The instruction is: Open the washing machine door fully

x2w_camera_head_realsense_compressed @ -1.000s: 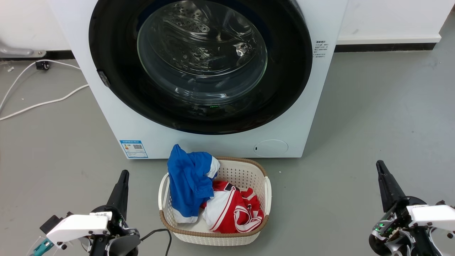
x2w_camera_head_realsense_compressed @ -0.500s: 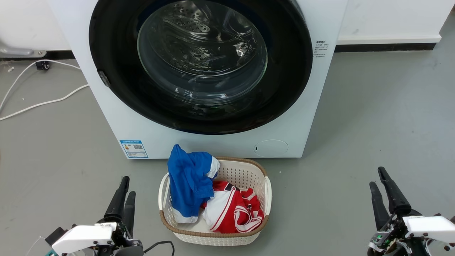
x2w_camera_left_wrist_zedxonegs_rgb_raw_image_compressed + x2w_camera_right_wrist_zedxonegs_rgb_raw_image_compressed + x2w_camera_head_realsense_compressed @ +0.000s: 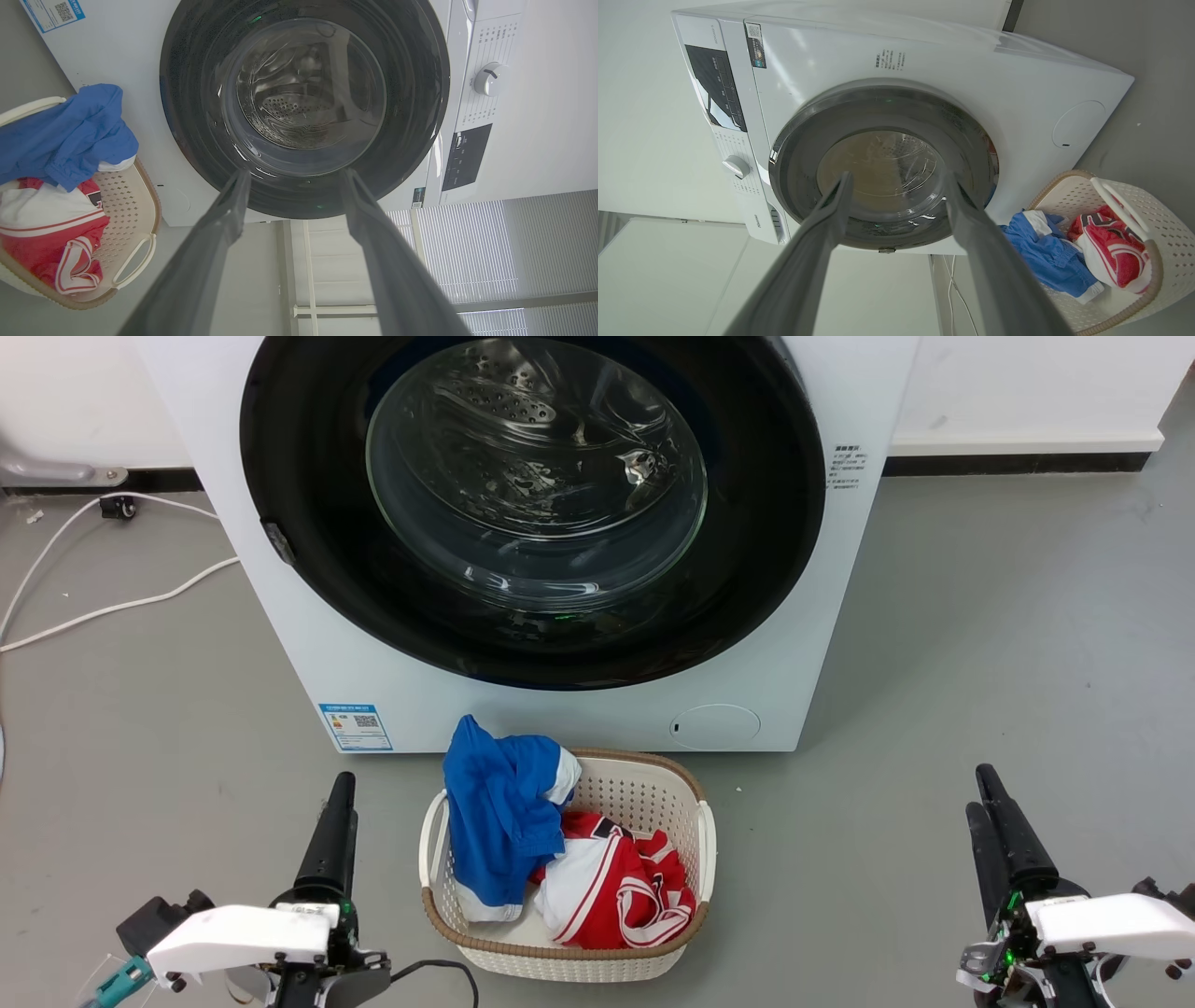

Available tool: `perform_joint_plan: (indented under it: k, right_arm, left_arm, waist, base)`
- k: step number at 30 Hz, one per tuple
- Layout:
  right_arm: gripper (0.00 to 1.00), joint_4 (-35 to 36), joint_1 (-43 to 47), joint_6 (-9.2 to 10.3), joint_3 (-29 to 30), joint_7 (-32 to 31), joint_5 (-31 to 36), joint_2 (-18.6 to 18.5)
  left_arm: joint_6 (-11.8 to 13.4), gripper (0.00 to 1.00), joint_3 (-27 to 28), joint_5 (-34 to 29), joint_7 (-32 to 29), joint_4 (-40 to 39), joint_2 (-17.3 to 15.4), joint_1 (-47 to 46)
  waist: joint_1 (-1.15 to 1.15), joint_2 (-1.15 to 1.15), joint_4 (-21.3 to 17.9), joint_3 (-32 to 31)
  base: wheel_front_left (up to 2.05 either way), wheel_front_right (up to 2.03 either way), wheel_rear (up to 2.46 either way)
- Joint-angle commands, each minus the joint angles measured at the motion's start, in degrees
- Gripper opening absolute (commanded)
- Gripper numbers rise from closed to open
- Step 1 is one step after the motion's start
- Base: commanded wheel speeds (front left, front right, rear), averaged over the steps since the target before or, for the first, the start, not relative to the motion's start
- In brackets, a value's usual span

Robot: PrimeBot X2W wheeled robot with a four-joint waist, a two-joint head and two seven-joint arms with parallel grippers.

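Observation:
The washing machine door point(image 3: 537, 476) is a glossy black ring around a bulging clear glass centre. It sits shut, flush against the white washer front point(image 3: 579, 719), with a small latch tab point(image 3: 277, 541) on its left edge. The door also appears in the left wrist view point(image 3: 303, 93) and the right wrist view point(image 3: 882, 163). My left gripper point(image 3: 341, 786) hangs low at the left, well short of the washer, and stands open point(image 3: 295, 172). My right gripper point(image 3: 977, 791) hangs low at the right, also open point(image 3: 899, 176). Neither gripper touches anything.
A white laundry basket point(image 3: 702, 840) holding blue point(image 3: 495, 803) and red point(image 3: 616, 887) clothes stands on the grey floor directly before the washer, between my grippers. White cables point(image 3: 112, 607) lie on the floor at the left. The control knob point(image 3: 488, 79) sits on the washer's top panel.
Both grippers have shifted slightly and turned at the wrist. The head view has drifted a few pixels. The door has not moved.

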State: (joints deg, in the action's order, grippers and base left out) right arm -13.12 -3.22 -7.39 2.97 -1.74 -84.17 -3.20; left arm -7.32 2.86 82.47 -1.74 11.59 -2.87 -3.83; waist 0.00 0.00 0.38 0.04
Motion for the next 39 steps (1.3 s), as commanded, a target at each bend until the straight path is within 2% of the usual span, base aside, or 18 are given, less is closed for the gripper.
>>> perform_joint_plan:
  k: [1, 15, 27, 39]
  right_arm:
    - [1.00, 1.67, -0.46, -0.03, -0.29, 0.61, 2.18, -0.21]
    - [1.00, 5.00, 0.36, -0.05, -1.23, 3.40, 18.36, 0.03]
    - [1.00, 7.19, 1.48, -0.06, -1.43, 3.22, 36.48, 0.10]
    - [1.00, 9.61, 2.78, -0.08, -1.42, 2.76, 46.90, 0.15]
  left_arm:
    - [-0.06, 1.00, -0.38, -2.84, 0.62, -1.86, -0.14, -0.71]
    - [-0.09, 1.00, -3.16, -18.33, 3.61, -5.72, -1.25, -0.41]
    - [-0.12, 1.00, -6.13, -32.20, 6.05, -6.40, -3.08, -0.53]
    - [-0.01, 1.00, -7.61, -42.42, 8.19, -6.31, -3.84, -0.86]
  waist:
    - [0.00, 0.00, 0.03, -0.01]
    - [0.00, 0.00, 0.17, 0.05]
    - [0.00, 0.00, 0.45, -0.05]
    - [0.00, 0.00, 0.38, -0.05]
  base:
    - [0.00, 0.00, 0.00]
    - [0.00, 0.00, 0.00]
    - [0.00, 0.00, 0.00]
    - [0.00, 0.00, 0.00]
